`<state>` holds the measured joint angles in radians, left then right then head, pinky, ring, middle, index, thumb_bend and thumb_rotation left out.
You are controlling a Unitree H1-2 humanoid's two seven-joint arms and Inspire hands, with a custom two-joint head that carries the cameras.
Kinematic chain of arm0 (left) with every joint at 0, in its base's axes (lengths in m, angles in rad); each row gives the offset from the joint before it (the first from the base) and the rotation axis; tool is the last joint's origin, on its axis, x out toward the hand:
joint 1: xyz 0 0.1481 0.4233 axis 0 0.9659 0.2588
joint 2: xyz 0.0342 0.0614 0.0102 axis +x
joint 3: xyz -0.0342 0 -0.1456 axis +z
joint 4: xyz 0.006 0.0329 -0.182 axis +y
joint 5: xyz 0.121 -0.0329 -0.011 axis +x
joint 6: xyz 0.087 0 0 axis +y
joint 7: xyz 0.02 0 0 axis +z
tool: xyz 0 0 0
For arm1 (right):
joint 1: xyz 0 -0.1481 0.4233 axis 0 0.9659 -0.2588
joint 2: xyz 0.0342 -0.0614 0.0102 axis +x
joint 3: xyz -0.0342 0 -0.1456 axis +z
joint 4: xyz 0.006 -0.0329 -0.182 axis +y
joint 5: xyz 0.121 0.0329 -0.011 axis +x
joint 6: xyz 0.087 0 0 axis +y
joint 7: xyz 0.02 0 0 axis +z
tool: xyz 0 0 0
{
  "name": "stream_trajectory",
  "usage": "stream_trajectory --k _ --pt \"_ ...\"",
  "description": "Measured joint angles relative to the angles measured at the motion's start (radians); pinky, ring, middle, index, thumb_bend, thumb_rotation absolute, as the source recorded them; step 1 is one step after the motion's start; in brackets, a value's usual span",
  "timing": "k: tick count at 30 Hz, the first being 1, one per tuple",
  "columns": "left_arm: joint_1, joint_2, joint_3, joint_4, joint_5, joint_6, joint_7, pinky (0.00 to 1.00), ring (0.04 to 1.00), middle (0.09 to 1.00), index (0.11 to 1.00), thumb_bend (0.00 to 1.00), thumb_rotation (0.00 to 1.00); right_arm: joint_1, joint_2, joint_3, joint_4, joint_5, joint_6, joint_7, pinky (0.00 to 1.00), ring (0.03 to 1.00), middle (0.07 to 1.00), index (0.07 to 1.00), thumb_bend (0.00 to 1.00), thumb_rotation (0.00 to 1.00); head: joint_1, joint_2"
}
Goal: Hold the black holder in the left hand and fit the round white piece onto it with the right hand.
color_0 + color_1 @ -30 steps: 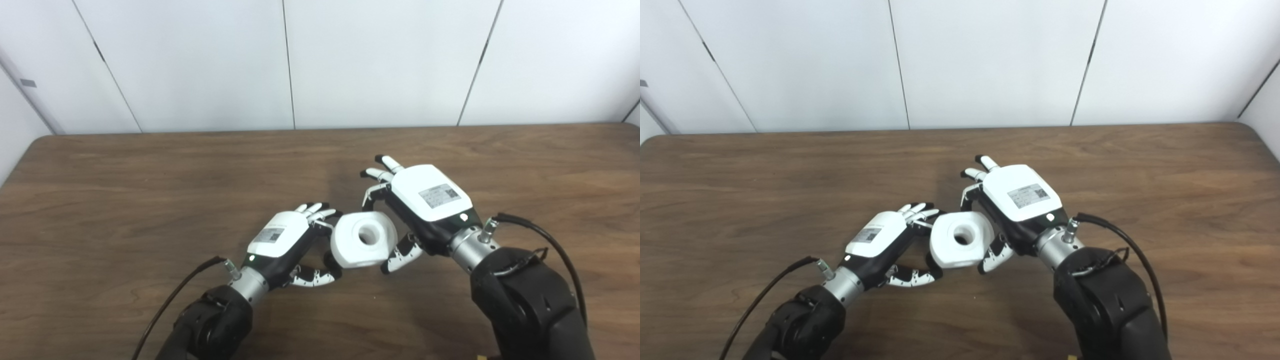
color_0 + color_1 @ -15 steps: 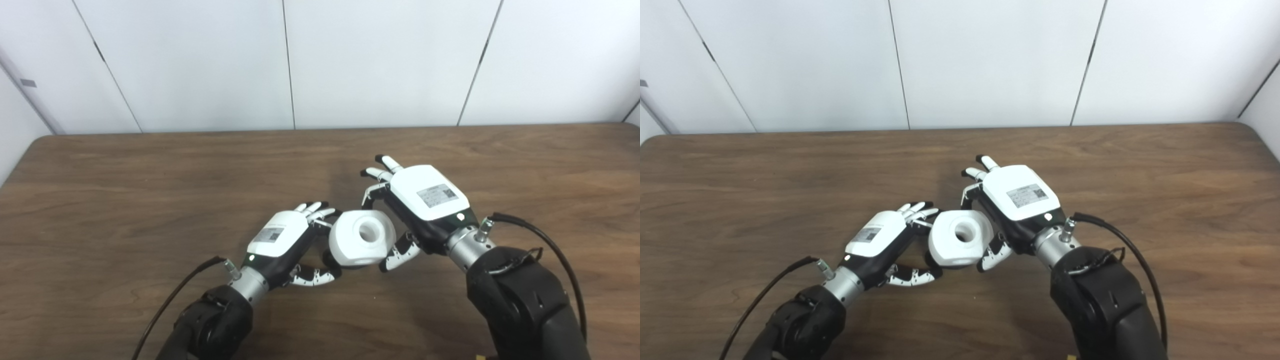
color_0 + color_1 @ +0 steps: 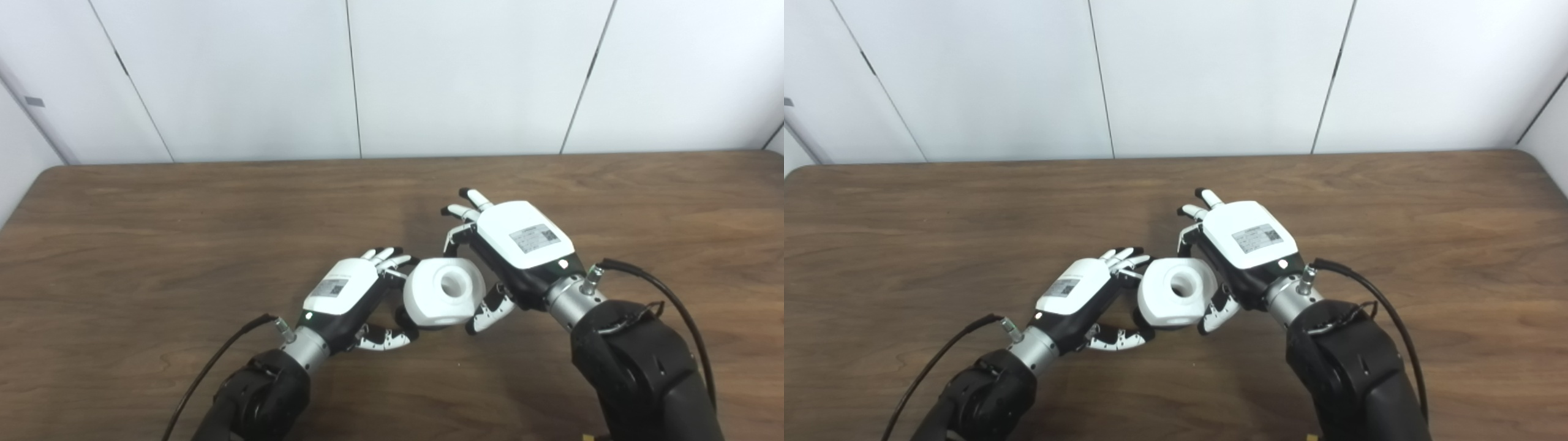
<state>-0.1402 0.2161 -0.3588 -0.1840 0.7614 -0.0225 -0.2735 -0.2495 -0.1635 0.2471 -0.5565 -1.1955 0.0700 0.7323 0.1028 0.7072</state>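
Right robot hand (image 3: 520,245) gripping round white piece (image 3: 444,293), central hole, faceted sides

White-backed left hand (image 3: 340,291) and right hand (image 3: 523,239) bear labels, silver wrists, black cabled forearms.
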Motion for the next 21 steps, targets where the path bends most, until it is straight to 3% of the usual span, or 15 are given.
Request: stream_trajectory --k 21 --pt "-0.002 -0.009 -0.009 0.010 0.001 -0.002 0.005 1.00 0.975 0.907 0.481 0.52 0.05 0.000 0.002 0.002 -0.037 -0.003 0.000 0.049 0.78 0.982 0.899 0.482 0.52 0.14 0.005 -0.011"
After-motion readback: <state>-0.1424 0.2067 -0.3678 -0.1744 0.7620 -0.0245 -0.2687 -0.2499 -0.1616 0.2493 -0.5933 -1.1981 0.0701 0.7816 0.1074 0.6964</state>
